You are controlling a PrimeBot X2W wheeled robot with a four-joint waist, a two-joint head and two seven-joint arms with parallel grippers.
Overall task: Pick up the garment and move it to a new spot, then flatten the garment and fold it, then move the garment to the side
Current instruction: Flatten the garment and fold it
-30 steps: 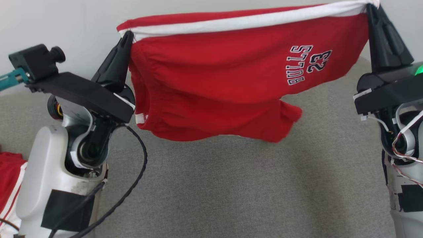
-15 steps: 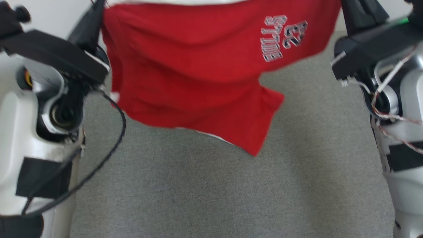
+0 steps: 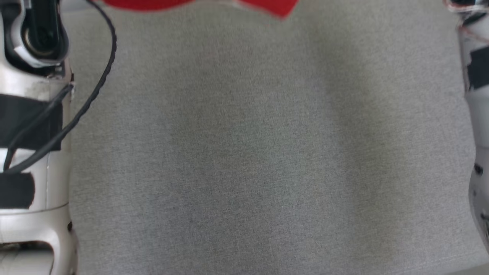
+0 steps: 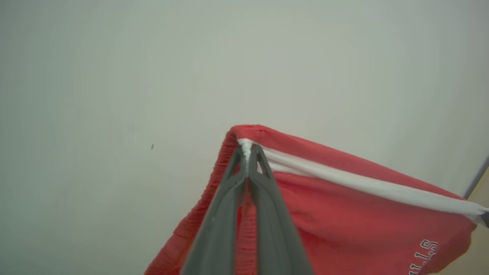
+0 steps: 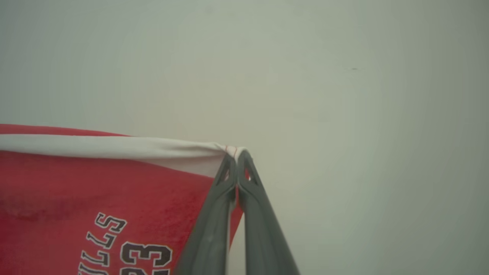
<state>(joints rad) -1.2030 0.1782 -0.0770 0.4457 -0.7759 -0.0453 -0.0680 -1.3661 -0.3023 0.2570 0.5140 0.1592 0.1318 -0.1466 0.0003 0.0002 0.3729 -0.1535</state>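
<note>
garment (image 3: 275, 7): 12 o'clock, probably above grey tabletop (image 3: 244, 152)
left claw (image 4: 247, 151): clamped on garment's striped corner
right claw (image 5: 237, 153): clamped on other corner

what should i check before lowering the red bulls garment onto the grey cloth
1. left claw shut on one top corner of the red jersey garment with a white stripe: ok
2. right claw shut on the other top corner: ok
3. white stripe stretched straight between both claws: ok
4. grey fabric surface lying flat and smooth in front of the robot: ok
5. garment's lower edge hanging free of the surface: cannot tell, just a sliver in the head view
6. loose black cable by the left forearm apart from the garment: cannot tell
</note>
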